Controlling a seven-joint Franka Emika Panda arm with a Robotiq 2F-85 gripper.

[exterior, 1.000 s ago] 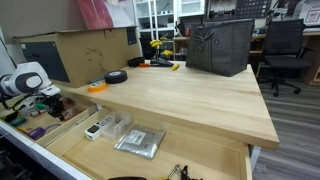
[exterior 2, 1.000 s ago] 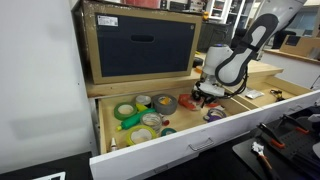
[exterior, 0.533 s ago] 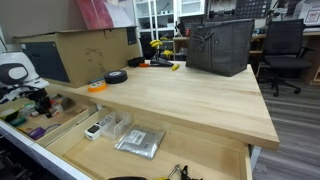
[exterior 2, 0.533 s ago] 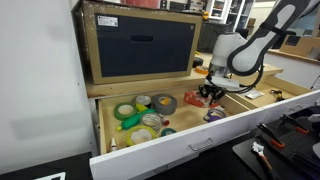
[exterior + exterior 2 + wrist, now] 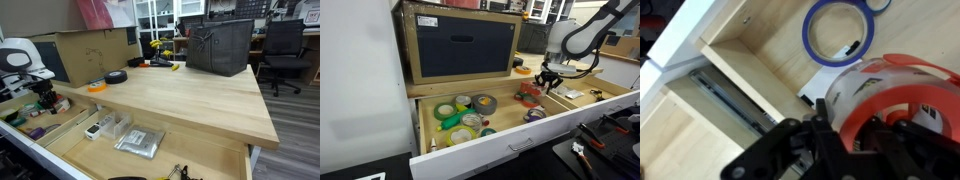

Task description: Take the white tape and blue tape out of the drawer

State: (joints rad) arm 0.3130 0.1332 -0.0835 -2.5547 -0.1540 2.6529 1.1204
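Observation:
In the wrist view my gripper [image 5: 840,135] is shut on the white tape [image 5: 855,85], a white roll with a red-orange core that fills the lower right. One finger sits inside the core, the other outside the wall. The blue tape [image 5: 808,40] lies flat on light wood beyond it, next to a white label. In both exterior views the gripper [image 5: 45,97] [image 5: 548,82] hangs just above the open drawer [image 5: 510,145], near the tabletop's edge. The held roll is small but visible there.
A black roll [image 5: 116,76] and an orange roll [image 5: 97,87] lie on the tabletop by a cardboard box [image 5: 80,50]. A grey bag [image 5: 220,45] stands further back. In the drawer lie a green roll [image 5: 445,111], a grey roll [image 5: 483,102] and a purple item [image 5: 533,115].
The gripper has moved along the drawer, away from the cluster of rolls, and has risen a little toward the tabletop edge.

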